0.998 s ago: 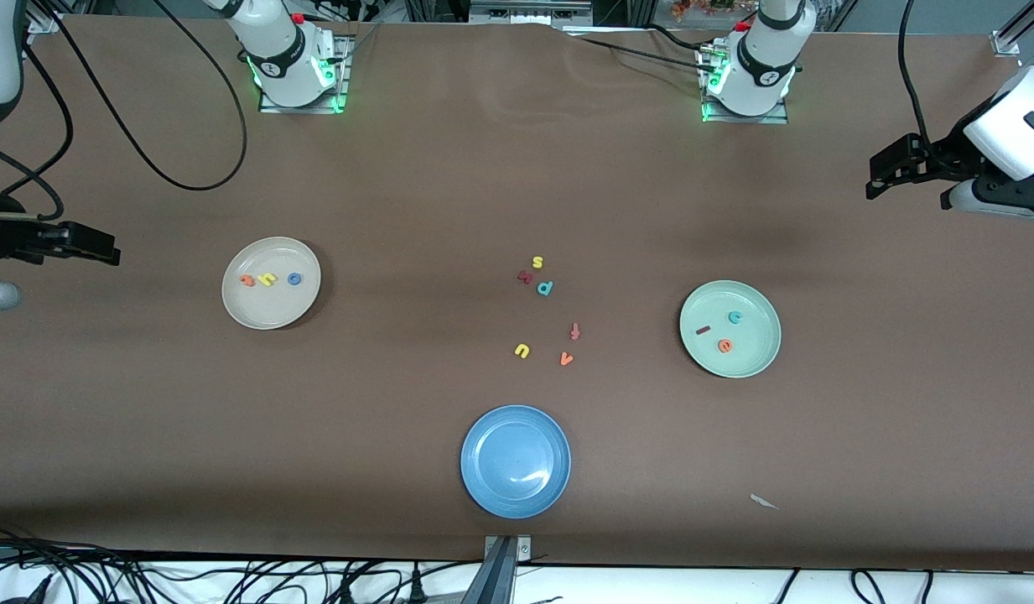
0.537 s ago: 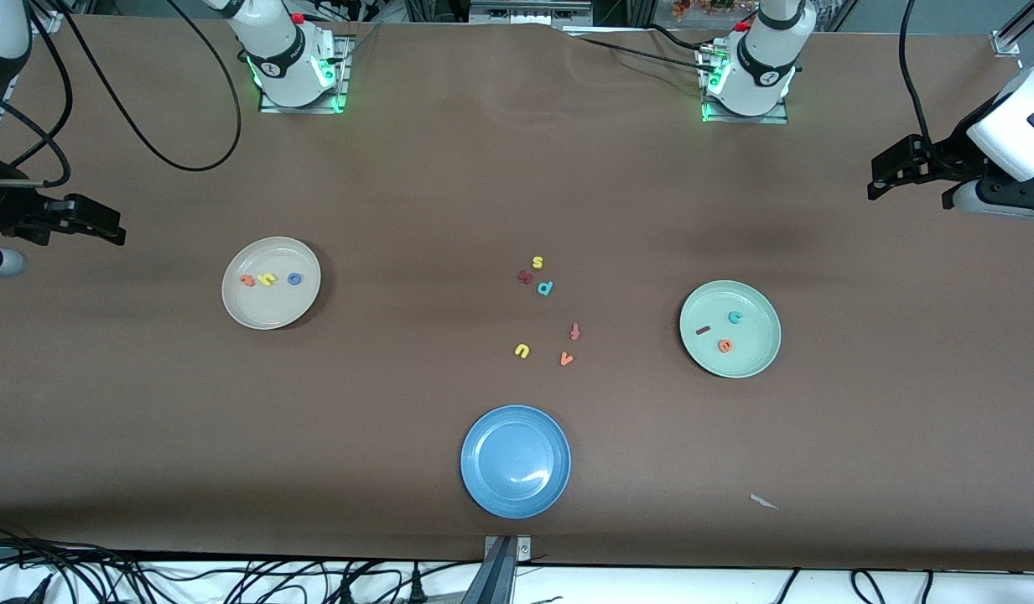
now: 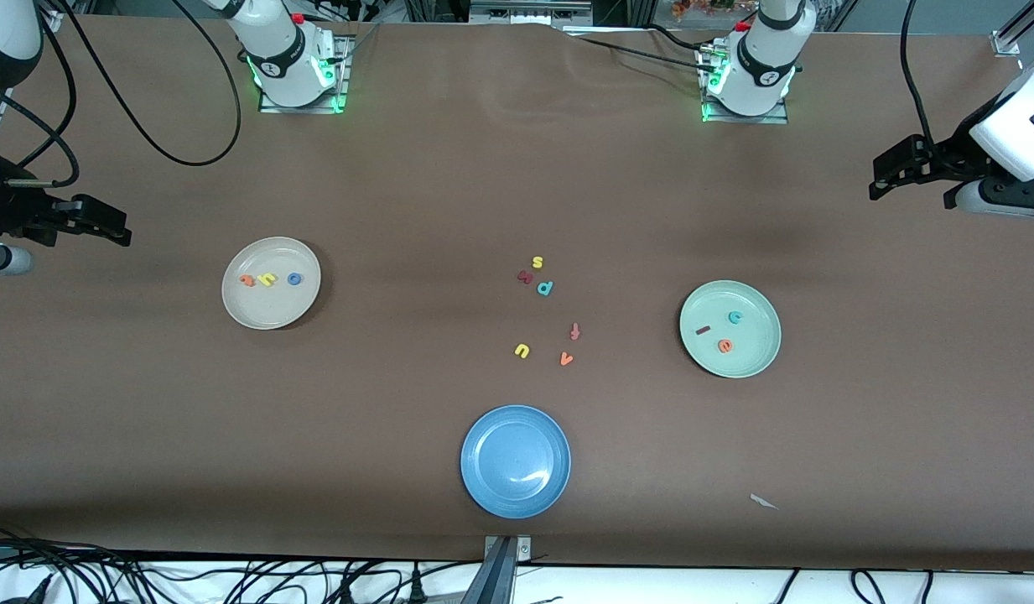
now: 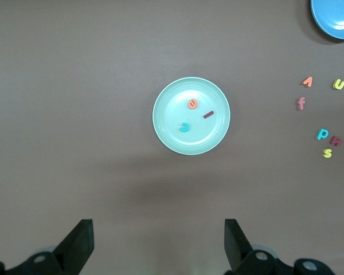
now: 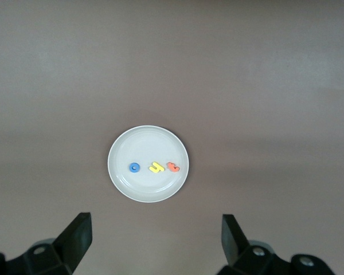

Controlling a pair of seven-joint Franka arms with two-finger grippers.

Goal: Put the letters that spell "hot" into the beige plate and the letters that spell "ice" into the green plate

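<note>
The beige plate (image 3: 271, 283) sits left of centre in the front view and carries the orange t (image 3: 247, 280), yellow h (image 3: 267, 278) and blue o (image 3: 294, 278) in a row, spelling "hot". The green plate (image 3: 730, 328), right of centre, holds the dark red i (image 3: 703, 330), teal c (image 3: 735, 316) and orange e (image 3: 724, 345). Six spare letters (image 3: 546, 310) lie on the table between the plates, and the blue plate (image 3: 515, 460) at lower centre is empty; none belongs to either word. The right gripper (image 3: 106, 231), at the frame's left edge, and the left gripper (image 3: 890, 172), at its right edge, both hang with fingers spread and nothing held, clear of the plates. Sorting looks complete.
</note>
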